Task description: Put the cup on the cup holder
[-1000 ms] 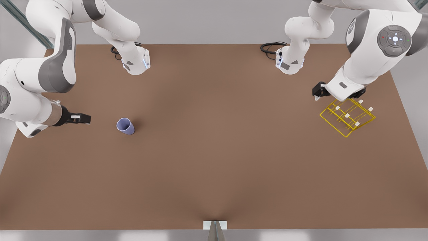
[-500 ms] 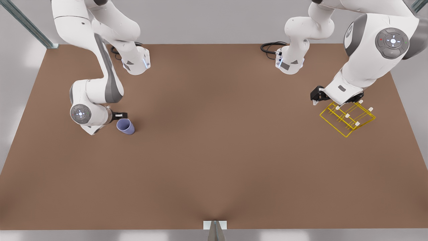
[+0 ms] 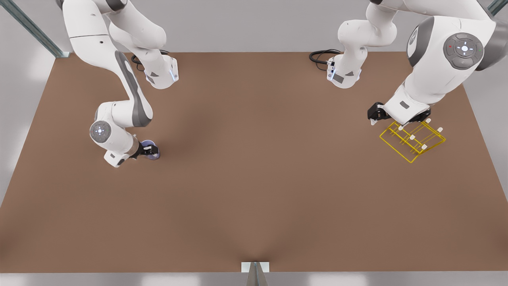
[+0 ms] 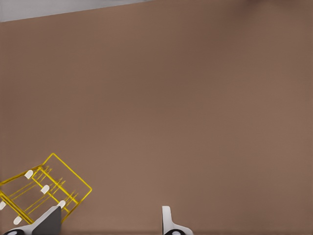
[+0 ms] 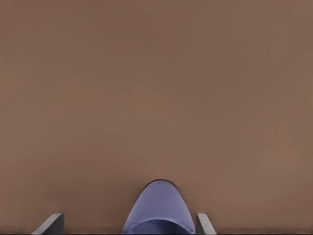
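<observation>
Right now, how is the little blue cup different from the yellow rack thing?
The cup is lavender-blue and solid; the cup holder is open yellow wire with white-tipped pegs. The cup is smaller than the holder. The cup sits between the open fingers of the right gripper; the holder sits beside the open left gripper, not between its fingers. Both rest on the brown table.

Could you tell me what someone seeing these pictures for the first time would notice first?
Probably the right gripper at the front view's left, its open fingers on either side of the lavender-blue cup, not yet closed on it. Next comes the yellow cup holder with its white-tipped pegs, far across the brown table at the front view's right. The left gripper hangs open beside the holder's edge.
</observation>
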Robot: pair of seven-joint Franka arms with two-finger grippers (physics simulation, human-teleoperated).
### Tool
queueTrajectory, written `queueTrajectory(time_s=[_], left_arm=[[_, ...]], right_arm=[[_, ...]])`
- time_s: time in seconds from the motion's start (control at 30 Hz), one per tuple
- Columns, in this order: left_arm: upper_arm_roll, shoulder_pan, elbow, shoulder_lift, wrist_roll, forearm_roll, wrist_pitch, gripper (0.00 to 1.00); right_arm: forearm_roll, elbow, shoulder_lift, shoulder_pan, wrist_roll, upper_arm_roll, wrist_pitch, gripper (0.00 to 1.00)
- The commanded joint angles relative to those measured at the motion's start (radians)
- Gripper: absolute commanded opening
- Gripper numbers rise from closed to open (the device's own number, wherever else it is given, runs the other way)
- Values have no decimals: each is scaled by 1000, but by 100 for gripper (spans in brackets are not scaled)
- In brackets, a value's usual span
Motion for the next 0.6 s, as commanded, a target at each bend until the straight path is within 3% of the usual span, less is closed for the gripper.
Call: queueTrajectory(time_s=[0.0, 0.23, 0.57], left_arm=[[-1, -2, 0, -1, -4, 3, -1, 100], [-1, -7, 0, -1, -4, 4, -3, 100], [-1, -8, 0, -1, -4, 4, -3, 100]], right_arm=[[6, -42, -36, -4, -97, 2, 38, 100], [32, -191, -130, -6, -108, 10, 132, 100], [84, -185, -114, 16, -76, 68, 152, 100]])
